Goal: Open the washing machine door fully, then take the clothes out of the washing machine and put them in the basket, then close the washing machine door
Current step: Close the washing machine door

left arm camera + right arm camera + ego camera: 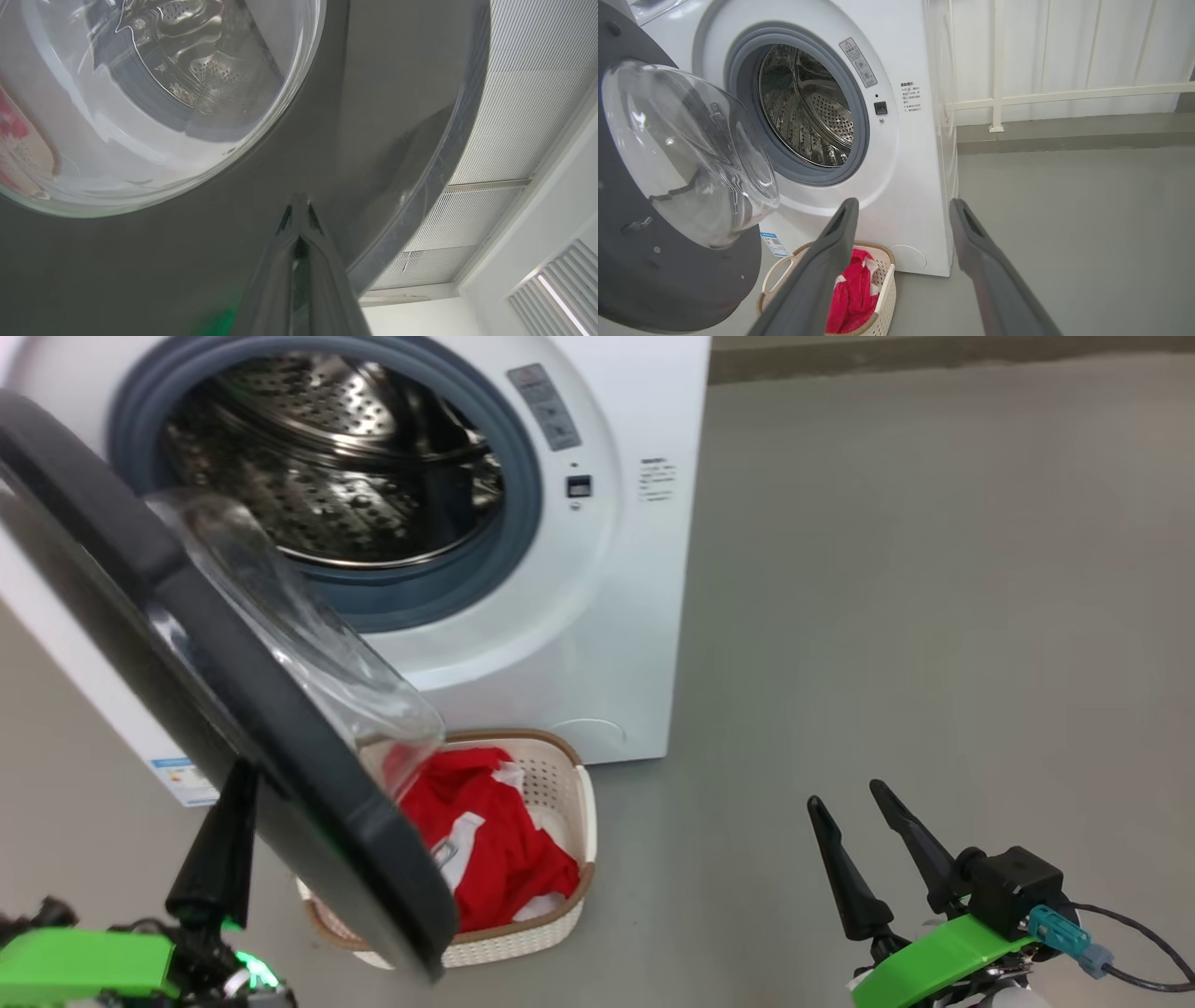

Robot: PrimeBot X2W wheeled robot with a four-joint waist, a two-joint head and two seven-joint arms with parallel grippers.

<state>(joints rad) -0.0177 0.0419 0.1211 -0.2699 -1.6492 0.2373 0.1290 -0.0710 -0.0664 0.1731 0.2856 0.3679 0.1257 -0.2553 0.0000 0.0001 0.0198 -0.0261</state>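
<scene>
The white washing machine (607, 616) stands with its steel drum (345, 457) showing no clothes. Its black-rimmed door (233, 691) hangs partly swung out, the glass bowl above the basket (569, 770). The red clothes (485, 849) lie in that basket. My left gripper (241, 775) is at the door; in the left wrist view it (299, 205) is shut, tips against the door's dark outer face (373, 116). My right gripper (845, 795) is open and holds nothing, well right of the basket. The right wrist view shows it (903, 203) open before the machine (906, 186), door (626, 261), basket (887, 275) and clothes (852, 294).
Bare grey floor (934, 616) stretches to the right of the machine. A white railing (1064, 95) and pale wall run behind it. A dark cable (1139, 943) trails from my right wrist. A slatted ceiling (514, 93) shows past the door's edge.
</scene>
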